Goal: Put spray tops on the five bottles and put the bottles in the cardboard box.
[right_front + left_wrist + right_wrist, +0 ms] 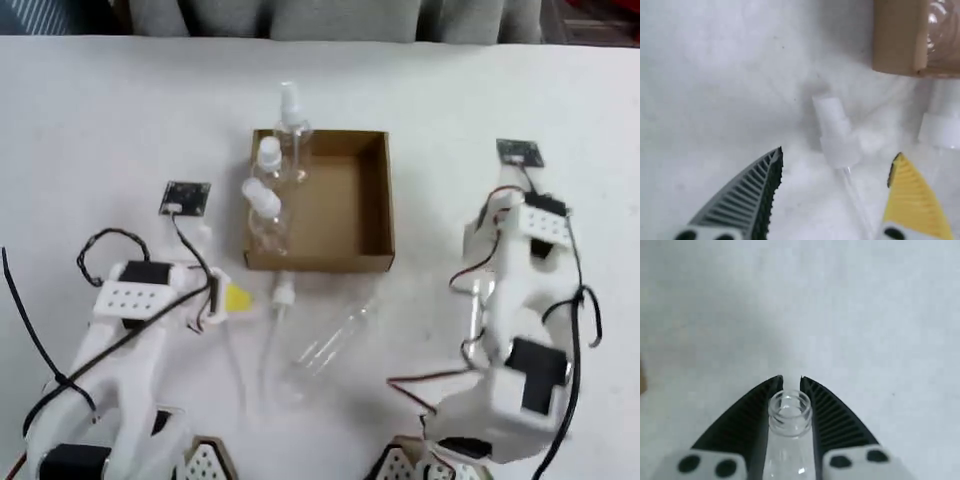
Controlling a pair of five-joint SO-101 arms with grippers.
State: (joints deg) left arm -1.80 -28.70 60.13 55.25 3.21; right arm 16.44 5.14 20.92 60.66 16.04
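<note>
The task looks a little more than half done. Three bottles with spray tops on stand in the cardboard box (320, 262), along its left wall: the far bottle (292, 115), the middle bottle (268, 158) and the near bottle (263, 205).

By my judgement two bottles are left, both without a top. One is the open bottle (790, 415), which the right claw (791, 380) pinches at the neck; its jaws are nearly closed and touch both sides of it, over the bare surface (120, 110) well to the right of the box. The other is a clear bottle (330, 340), lying on the surface just in front of the box.

Of loose tops I count two. One spray top (837, 140), with its thin tube, lies on the surface between the jaws of the left claw (838, 154); this claw is spread wide and has hold of nothing. A second white top (940, 131) lies near the box corner; whether it sits on a bottle I cannot tell.

The count is five bottles, five tops and one box; two cappings and two placings remain.
</note>
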